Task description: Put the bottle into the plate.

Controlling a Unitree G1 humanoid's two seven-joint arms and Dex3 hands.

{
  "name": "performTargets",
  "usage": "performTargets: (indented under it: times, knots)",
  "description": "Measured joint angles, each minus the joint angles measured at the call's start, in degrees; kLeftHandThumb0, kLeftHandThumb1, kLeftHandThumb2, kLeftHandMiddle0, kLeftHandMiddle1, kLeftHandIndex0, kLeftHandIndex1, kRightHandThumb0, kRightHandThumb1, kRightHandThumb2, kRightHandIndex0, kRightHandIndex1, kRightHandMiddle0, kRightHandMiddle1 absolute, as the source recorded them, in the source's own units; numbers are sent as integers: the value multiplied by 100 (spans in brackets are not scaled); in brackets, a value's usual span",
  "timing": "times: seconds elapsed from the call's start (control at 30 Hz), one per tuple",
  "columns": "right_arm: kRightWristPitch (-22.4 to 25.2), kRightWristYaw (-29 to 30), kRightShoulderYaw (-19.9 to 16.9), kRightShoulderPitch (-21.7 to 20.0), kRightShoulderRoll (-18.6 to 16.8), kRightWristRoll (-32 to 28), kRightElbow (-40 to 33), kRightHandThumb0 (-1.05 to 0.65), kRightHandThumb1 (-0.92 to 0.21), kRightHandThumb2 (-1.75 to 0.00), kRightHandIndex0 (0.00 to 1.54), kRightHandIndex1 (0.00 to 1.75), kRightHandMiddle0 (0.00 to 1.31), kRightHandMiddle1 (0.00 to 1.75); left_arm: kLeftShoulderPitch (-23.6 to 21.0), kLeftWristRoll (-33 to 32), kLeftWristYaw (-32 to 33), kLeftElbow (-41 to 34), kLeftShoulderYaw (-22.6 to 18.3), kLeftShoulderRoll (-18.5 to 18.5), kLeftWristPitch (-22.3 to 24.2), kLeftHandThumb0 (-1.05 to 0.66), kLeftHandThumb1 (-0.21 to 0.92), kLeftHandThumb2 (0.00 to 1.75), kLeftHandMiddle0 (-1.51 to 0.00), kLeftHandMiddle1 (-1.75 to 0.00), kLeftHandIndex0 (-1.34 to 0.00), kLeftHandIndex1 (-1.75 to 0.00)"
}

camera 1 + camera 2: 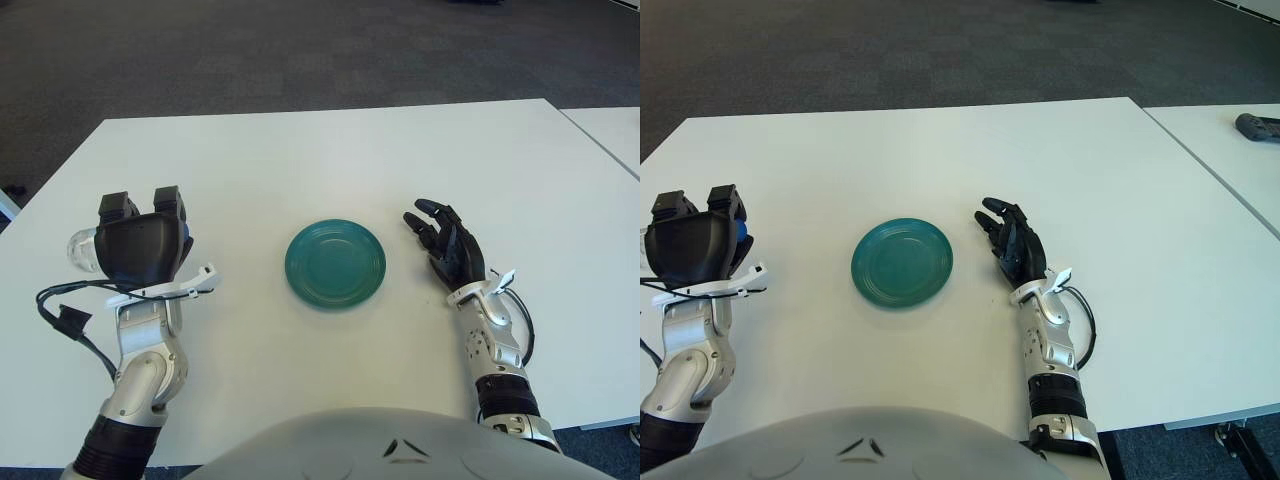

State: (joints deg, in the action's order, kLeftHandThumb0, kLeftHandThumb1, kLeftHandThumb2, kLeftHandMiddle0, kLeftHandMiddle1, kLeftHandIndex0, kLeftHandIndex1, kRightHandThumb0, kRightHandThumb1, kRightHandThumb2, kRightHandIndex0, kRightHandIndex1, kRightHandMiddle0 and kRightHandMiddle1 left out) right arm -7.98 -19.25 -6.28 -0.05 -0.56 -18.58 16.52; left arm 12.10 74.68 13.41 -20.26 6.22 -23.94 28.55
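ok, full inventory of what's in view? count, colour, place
plate: 1, teal, table centre, nothing in it
bottle: 1, clear with a blue part, held in the left hand, left of the plate
table: 1, white, under everything
second table: 1, white, far right
dark object: 1, on the second table, cannot identify
left hand: 1, black, closed around the bottle
right hand: 1, black, fingers relaxed, right of the plate
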Motion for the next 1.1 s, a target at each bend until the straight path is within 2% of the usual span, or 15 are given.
performTargets:
  times: [0.27,0.5,0.8,1.1]
  knots:
    - [1,-103,13,21,-1,-27,-8,-57,-92,-80,45,54,20,96,-1,144,-2,11,39,78,-78,-50,24,140,-113,-175,-67,-175]
    - [0,-122,5,36,-11,-31,-4,-56,-89,-84,46,61,23,96,-233,490,-129,96,346,237,-131,-50,25,139,-114,-175,-66,-175]
    - [19,-155,19,31,-39,-42,-15,-59,-90,-77,43,68,26,100,-996,710,-355,359,809,454,-396,-49,25,139,-117,-175,-66,-175]
    - [58,-98,137,75,-67,-10,-98,-59,-92,-75,42,69,25,102,-1665,795,-317,595,1258,935,-552,-49,26,138,-117,-175,-65,-175]
